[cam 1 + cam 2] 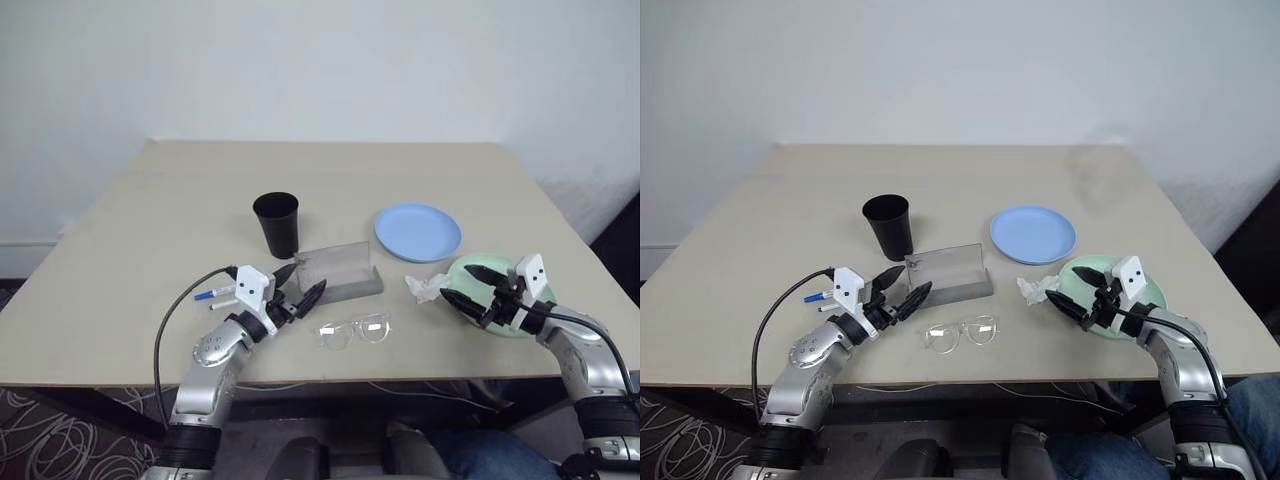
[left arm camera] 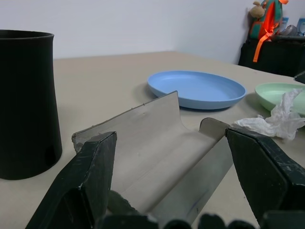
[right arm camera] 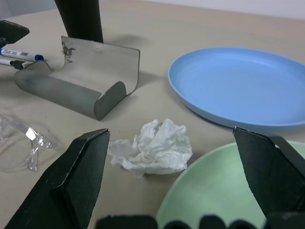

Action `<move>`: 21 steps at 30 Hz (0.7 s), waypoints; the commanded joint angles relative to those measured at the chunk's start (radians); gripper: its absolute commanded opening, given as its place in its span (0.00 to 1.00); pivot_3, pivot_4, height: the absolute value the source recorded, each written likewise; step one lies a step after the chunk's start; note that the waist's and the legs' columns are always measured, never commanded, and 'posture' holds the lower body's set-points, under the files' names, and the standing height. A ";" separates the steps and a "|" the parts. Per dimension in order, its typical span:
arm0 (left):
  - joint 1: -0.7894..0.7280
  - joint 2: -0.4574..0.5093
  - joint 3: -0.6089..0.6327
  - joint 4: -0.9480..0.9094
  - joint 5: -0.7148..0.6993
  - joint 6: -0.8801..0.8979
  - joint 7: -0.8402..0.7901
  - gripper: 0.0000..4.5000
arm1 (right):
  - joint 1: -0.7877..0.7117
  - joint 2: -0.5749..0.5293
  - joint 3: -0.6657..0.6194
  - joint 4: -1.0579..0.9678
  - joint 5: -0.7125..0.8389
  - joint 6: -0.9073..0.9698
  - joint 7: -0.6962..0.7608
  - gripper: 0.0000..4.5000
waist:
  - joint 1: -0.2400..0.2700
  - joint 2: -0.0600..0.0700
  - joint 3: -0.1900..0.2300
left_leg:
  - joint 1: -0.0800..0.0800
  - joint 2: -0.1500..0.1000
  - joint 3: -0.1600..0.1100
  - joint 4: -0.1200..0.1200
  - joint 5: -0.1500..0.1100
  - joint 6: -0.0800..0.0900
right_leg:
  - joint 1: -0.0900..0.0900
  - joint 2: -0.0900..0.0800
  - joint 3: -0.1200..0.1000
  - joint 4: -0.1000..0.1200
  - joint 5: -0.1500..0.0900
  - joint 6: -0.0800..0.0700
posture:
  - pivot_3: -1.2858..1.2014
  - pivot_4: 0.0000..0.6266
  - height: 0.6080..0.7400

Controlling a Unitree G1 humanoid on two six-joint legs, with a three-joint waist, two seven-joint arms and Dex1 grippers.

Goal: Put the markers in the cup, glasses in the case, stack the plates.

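Hovering low over the front of the beige table, both grippers have their black fingers spread wide and hold nothing. Nearest the front edge, the clear-framed glasses with roundish lenses lie flat at about 6 o'clock from the table's middle, touched by neither gripper. The left gripper, at about 7 o'clock, points toward the near end of the grey oblong case with its opaque lid standing open; its fingertips are just beside the case, and contact cannot be made out. Behind that wrist, toward 8 o'clock, the thin white markers with blue caps lie on the table. The right gripper, at about 4 o'clock, hangs above the near rim of the mint green round plastic plate, its fingers wide apart. A crumpled white tissue lies just beside that plate, between it and the case. Farther back, the tall tapered black plastic cup stands upright behind the case, and the light blue round plastic plate lies at about 2 o'clock, apart from the green one.
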State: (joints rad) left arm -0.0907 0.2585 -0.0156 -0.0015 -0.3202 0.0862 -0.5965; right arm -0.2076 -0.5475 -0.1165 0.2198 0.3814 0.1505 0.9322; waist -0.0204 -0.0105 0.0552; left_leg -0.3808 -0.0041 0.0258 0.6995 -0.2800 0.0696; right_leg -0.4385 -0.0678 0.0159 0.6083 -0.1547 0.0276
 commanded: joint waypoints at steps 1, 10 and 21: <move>-0.017 -0.002 0.003 -0.043 0.010 -0.023 0.007 0.85 | -0.043 -0.013 -0.014 -0.042 0.008 0.002 0.001 1.00 | 0.000 0.000 0.000 | 0.000 0.000 0.000 0.000 0.000 0.000 | 0.000 0.000 0.000 0.000 0.000 0.000 | 0.52 0.00 0.86; 0.019 0.017 0.020 -0.086 0.001 -0.008 0.013 0.85 | -0.052 0.002 0.006 -0.090 0.011 0.044 -0.015 1.00 | 0.001 0.000 0.000 | 0.000 0.000 0.000 0.000 0.000 0.000 | 0.000 0.000 0.000 -0.001 0.000 0.000 | 0.52 0.00 0.86; 0.026 0.071 0.069 -0.060 -0.012 -0.007 -0.010 0.85 | -0.015 0.027 -0.002 -0.150 0.015 0.065 -0.056 1.00 | 0.001 0.000 0.000 | 0.000 0.000 0.000 0.000 0.000 0.000 | 0.000 0.000 0.000 -0.001 0.000 0.000 | 0.52 0.00 0.86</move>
State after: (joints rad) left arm -0.0478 0.3222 0.0354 -0.0480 -0.3273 0.0963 -0.6047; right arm -0.2177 -0.5205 -0.0950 0.1096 0.3820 0.2220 0.8822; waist -0.0197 -0.0104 0.0552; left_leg -0.3811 -0.0039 0.0257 0.6995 -0.2802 0.0693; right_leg -0.4387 -0.0684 0.0158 0.6076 -0.1548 0.0276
